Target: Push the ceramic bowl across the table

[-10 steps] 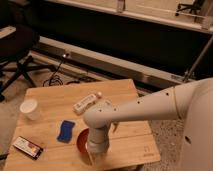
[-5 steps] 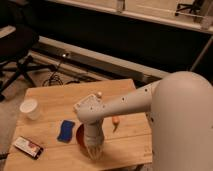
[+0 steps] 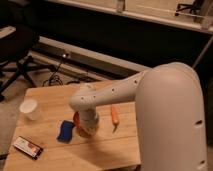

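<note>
At the middle of the table (image 3: 116, 148), the gripper (image 3: 88, 128) is lowered onto the right side of the ceramic bowl (image 3: 76, 119). The wrist housing covers it, so its open or closed state cannot be told. Only an orange-red sliver of the bowl shows at the wrist's left, just beside the blue sponge (image 3: 65, 131). Compared with one second ago, the gripper has moved away from the near edge, toward the far edge. The visible part of the bowl has shifted the same way, while the sponge and the white paper cup (image 3: 30, 108) near the left edge have held position. This indicates that the push is probably under way but only partly travelled. An orange carrot-like item (image 3: 114, 115) lies just right of the wrist, and a dark packet (image 3: 27, 146) sits by the near-left corner.
</note>
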Robot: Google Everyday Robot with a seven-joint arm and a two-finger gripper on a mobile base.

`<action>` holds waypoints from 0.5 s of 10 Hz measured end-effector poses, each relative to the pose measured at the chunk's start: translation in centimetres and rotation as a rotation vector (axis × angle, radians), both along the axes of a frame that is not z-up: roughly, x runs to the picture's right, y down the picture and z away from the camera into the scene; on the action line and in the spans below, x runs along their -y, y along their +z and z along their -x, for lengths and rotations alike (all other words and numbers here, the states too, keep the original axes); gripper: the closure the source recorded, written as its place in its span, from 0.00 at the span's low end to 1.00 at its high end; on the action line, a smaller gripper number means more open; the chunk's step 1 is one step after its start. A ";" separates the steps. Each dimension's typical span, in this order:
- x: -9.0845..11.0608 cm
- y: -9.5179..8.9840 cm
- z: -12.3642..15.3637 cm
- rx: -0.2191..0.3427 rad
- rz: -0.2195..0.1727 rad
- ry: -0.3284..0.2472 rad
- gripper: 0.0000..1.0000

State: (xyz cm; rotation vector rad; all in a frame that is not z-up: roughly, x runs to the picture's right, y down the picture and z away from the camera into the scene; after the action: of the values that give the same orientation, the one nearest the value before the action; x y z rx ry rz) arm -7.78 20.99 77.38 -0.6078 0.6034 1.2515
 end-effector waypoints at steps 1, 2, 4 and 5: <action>0.8 0.5 0.4 -0.011 -0.027 0.005 1.00; 1.4 1.1 1.0 -0.012 -0.046 0.018 1.00; 1.7 2.9 2.2 -0.007 -0.066 0.056 1.00; 1.9 3.7 2.6 -0.006 -0.080 0.073 1.00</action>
State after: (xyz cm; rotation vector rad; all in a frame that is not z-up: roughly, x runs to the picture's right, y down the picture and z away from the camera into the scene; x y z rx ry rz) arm -10.40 19.06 81.07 -0.5637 0.5378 1.3400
